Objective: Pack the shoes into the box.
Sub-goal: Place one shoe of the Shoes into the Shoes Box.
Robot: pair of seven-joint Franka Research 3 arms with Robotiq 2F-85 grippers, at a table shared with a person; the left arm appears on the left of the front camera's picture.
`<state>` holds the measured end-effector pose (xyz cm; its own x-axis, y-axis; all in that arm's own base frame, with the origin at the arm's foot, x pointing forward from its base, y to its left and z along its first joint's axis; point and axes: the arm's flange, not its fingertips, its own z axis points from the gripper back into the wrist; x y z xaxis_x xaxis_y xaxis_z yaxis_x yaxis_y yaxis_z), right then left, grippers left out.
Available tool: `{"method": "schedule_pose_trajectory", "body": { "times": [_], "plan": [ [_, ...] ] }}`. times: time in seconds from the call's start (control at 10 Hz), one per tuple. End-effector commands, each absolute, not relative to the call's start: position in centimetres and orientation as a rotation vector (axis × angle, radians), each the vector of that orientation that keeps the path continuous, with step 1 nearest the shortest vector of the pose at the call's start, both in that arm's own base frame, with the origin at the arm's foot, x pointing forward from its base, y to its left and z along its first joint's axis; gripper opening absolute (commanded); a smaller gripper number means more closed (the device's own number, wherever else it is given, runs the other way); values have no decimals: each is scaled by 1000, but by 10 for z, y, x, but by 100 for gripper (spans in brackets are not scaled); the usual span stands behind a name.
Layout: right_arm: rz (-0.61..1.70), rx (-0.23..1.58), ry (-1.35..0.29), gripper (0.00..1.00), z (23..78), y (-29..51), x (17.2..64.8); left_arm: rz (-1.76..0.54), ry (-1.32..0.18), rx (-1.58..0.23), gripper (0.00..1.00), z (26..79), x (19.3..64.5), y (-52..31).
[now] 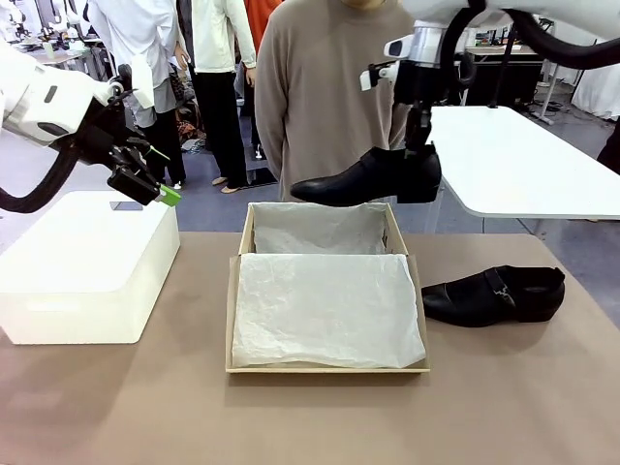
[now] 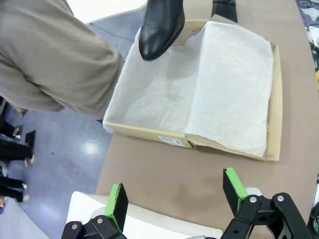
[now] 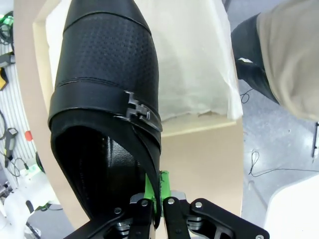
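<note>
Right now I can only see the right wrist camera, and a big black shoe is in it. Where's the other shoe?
Observer: The other shoe lies on the table, right of the box.
Operator: Is my shoe high up?
Observer: Yes, the held shoe hangs in the air above the box's far wall, pinched at the heel by the right gripper.
Operator: And the other arm?
Observer: The left gripper is open and empty above the white bin.

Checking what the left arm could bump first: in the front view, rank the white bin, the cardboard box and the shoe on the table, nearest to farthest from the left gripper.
1. White bin, just below the left gripper.
2. Cardboard box, at the table's middle.
3. Shoe on the table, right of the box.
</note>
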<state>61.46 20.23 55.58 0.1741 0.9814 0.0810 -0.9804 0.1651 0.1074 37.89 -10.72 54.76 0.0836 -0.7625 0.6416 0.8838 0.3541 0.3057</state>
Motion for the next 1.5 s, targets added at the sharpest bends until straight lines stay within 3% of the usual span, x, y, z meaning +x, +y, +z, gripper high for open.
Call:
{"method": "schedule_pose_trajectory", "body": {
  "times": [0.0,0.7,1.4],
  "plan": [
    [1351,103,-8,0,551,227,628,-1253,-838,-195,100,546,381,-105],
    [1249,80,-73,0,500,257,645,-1253,-838,-195,100,546,381,-105],
    [1238,74,-32,0,456,262,649,-1253,-838,-195,100,546,381,-105]
  ]
}}
